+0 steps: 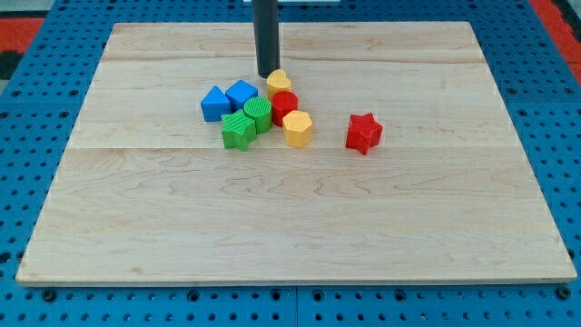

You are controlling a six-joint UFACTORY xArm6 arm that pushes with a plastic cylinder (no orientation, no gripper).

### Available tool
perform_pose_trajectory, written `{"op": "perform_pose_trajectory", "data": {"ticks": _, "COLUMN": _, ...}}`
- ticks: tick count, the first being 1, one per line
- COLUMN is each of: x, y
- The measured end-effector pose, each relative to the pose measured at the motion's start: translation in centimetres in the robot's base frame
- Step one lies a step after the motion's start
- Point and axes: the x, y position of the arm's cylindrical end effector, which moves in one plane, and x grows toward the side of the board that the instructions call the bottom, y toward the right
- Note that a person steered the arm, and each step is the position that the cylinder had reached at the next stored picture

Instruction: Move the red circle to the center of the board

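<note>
The red circle (284, 104) sits in a tight cluster a little above the board's middle. It touches a yellow block (279, 82) above it, a yellow hexagon (297, 128) below it and a green circle (258, 114) at its left. My tip (267, 74) stands on the board just left of the upper yellow block, above and left of the red circle, not touching it.
Two blue blocks (215, 103) (241, 94) and a green block (238, 131) lie on the cluster's left side. A red star (364, 133) lies apart at the right. The wooden board (290, 218) lies on a blue pegboard.
</note>
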Motion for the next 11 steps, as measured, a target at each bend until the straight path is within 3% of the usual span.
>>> {"op": "perform_pose_trajectory", "data": {"ticks": 1, "x": 1.5, "y": -2.1}}
{"op": "perform_pose_trajectory", "data": {"ticks": 2, "x": -2.2, "y": -1.7}}
{"op": "perform_pose_trajectory", "data": {"ticks": 3, "x": -2.6, "y": 6.4}}
{"op": "perform_pose_trajectory", "data": {"ticks": 5, "x": 11.7, "y": 21.1}}
{"op": "perform_pose_trajectory", "data": {"ticks": 6, "x": 12.3, "y": 12.4}}
{"op": "perform_pose_trajectory", "data": {"ticks": 7, "x": 10.2, "y": 7.9}}
{"op": "perform_pose_trajectory", "data": {"ticks": 9, "x": 11.3, "y": 5.8}}
{"op": "perform_pose_trajectory", "data": {"ticks": 11, "x": 11.0, "y": 9.8}}
